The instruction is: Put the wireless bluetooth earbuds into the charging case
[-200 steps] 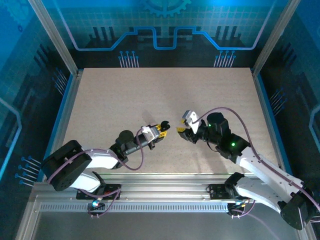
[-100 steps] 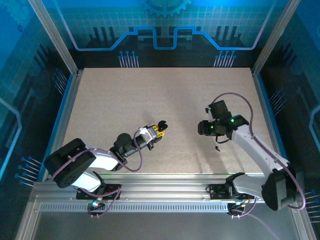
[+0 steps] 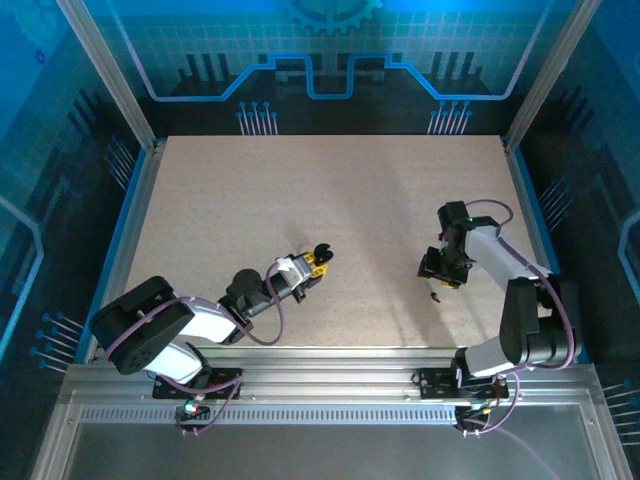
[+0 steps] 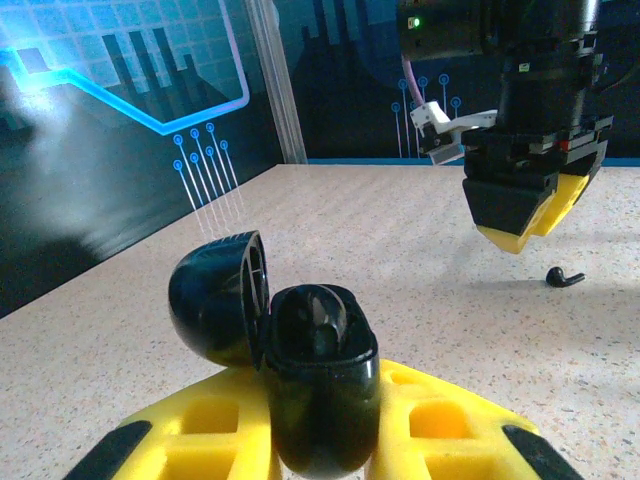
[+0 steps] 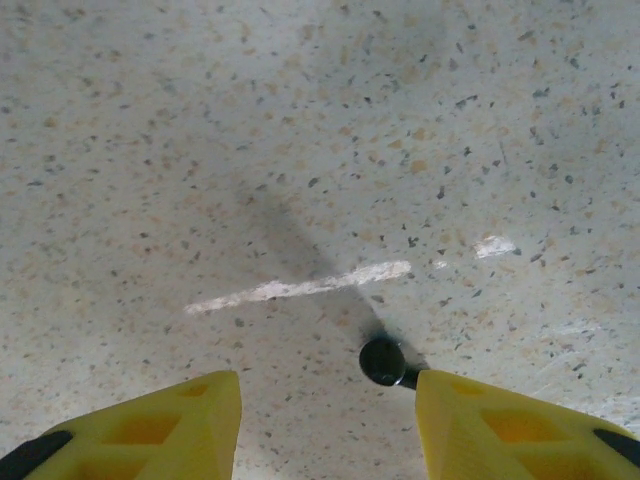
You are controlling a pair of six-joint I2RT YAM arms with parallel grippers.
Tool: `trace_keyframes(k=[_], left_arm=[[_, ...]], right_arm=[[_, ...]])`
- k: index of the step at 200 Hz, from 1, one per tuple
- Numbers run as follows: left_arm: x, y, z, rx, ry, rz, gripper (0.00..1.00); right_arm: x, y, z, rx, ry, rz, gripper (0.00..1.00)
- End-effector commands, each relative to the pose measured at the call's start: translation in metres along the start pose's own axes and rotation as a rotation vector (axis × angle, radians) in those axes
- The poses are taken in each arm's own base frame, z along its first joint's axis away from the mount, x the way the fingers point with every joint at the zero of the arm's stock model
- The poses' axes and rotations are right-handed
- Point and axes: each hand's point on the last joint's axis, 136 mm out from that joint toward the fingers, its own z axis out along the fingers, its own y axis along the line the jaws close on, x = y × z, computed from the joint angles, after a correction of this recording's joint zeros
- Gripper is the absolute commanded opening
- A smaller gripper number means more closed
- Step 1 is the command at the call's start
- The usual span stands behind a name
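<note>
The black charging case (image 4: 320,385) stands upright with its lid (image 4: 215,295) swung open to the left, and my left gripper (image 4: 325,435) is shut on its body. In the top view that left gripper (image 3: 316,264) holds the case (image 3: 323,251) at mid-table. One small black earbud (image 5: 382,360) lies on the table, close to the inner side of my right gripper's right finger (image 5: 520,425). My right gripper (image 5: 328,400) hangs open just above the table with nothing gripped. From above, the right gripper (image 3: 441,270) points down over the earbud (image 3: 434,296). The left wrist view shows the right gripper (image 4: 527,218) above the earbud (image 4: 563,277).
The speckled table (image 3: 330,190) is walled by a blue rail on the left (image 3: 128,215) and on the right (image 3: 530,215). A white scratch (image 5: 300,288) marks the surface ahead of the right fingers. The arm bases sit on the metal rail (image 3: 330,380) at the near edge.
My right arm has swung right, away from the case, and turned down over the earbud on the table, its jaws widening. The left arm and the case have barely moved.
</note>
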Motion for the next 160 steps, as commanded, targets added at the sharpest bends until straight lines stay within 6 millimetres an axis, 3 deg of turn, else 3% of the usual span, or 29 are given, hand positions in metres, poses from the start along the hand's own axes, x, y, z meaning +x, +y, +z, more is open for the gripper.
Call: trace_keyframes(k=[1,45,49,75,123,160], left_arm=[[-0.002,0.003,-0.003,-0.022,-0.021,-0.002,0.20],[-0.003,0.002,-0.003,-0.015,-0.024,0.007,0.21],[-0.002,0.003,-0.004,-0.017,-0.021,0.007,0.21],[-0.001,0.002,-0.003,-0.015,-0.018,0.006,0.21],[-0.002,0.003,-0.002,-0.013,-0.021,-0.001,0.21],[0.000,0.003,-0.004,-0.016,-0.015,-0.004,0.22]], right_arm=[[0.001,-0.006,0.011,0.021,0.035,0.005,0.50],[0.001,-0.009,0.023,0.036,0.051,0.029,0.50],[0.010,-0.014,0.028,0.051,0.074,0.031,0.50],[0.016,-0.020,0.034,0.075,0.095,0.030,0.51],[0.026,-0.014,0.041,0.058,0.132,0.019,0.50],[0.037,0.004,0.036,-0.002,0.155,0.008,0.48]])
